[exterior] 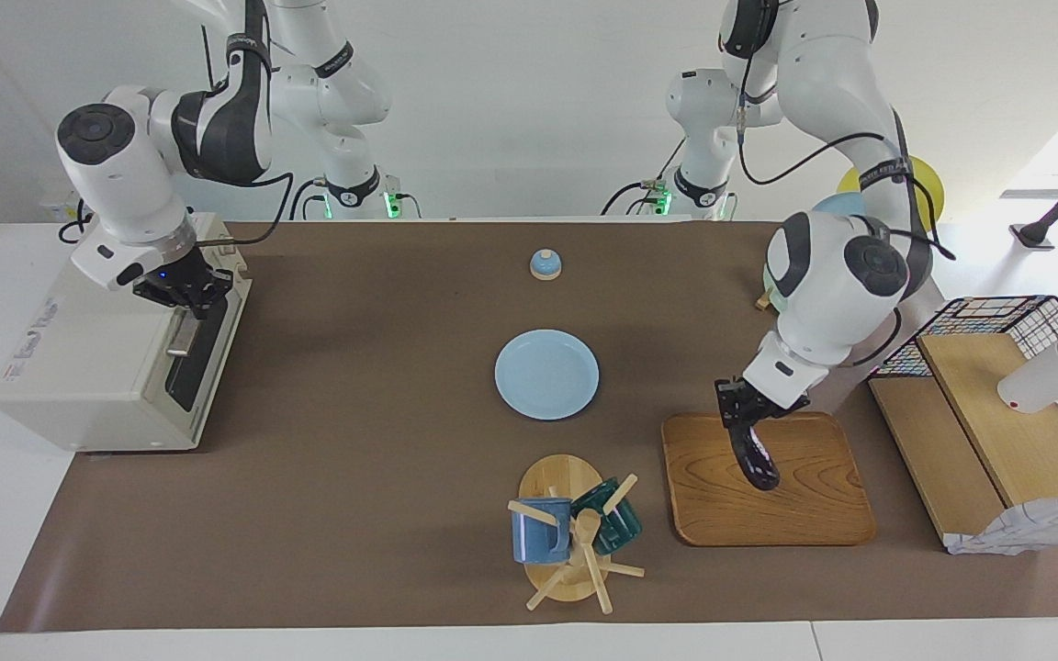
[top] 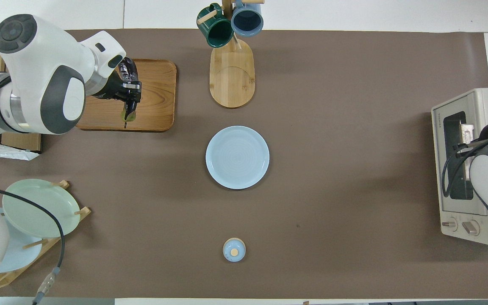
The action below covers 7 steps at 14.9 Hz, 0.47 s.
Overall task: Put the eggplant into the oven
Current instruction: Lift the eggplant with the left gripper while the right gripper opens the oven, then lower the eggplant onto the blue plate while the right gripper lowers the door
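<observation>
My left gripper (exterior: 738, 407) is shut on the stem end of the dark purple eggplant (exterior: 758, 461). It holds the eggplant hanging tilted above the wooden tray (exterior: 814, 514), clear of the wood. In the overhead view the left gripper (top: 128, 95) and eggplant (top: 126, 70) are over the tray (top: 155, 110). The cream-white oven (exterior: 88, 367) stands at the right arm's end of the table, its dark glass door shut. My right gripper (exterior: 185, 292) is at the middle of the door's metal bar handle (exterior: 181, 337). In the overhead view the right arm hides that hand over the oven (top: 449, 199).
A light blue plate (exterior: 546, 375) lies mid-table. A mug tree (exterior: 575, 532) with a blue and a green mug stands farther from the robots. A small blue bell (exterior: 545, 264) sits near the robots. A plate rack (top: 36, 212), a wire basket and wooden shelves (exterior: 997, 422) stand at the left arm's end.
</observation>
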### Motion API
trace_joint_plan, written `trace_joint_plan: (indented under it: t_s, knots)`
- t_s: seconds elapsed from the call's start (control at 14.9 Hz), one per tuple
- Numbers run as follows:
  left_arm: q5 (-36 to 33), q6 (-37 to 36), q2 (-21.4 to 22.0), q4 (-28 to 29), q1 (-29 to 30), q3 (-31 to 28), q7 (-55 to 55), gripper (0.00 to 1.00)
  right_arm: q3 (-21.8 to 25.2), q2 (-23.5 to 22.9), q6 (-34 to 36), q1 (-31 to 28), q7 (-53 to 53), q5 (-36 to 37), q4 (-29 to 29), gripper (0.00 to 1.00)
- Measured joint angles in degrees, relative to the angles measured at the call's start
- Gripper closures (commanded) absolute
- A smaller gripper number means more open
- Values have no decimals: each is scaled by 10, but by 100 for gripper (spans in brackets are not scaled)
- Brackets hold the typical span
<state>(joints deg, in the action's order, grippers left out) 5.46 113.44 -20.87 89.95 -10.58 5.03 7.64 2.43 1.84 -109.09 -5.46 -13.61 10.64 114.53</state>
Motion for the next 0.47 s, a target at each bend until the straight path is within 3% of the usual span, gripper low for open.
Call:
trace_joint_plan:
  t_s: [0.27, 0.47]
  knots:
    - [2, -26, 48, 27, -101, 2, 127, 100, -4, 10, -25, 11, 8, -2, 24, 100]
    - [2, 45, 59, 93, -168, 3, 182, 100, -6, 11, -52, 44, 52, -4, 51, 100]
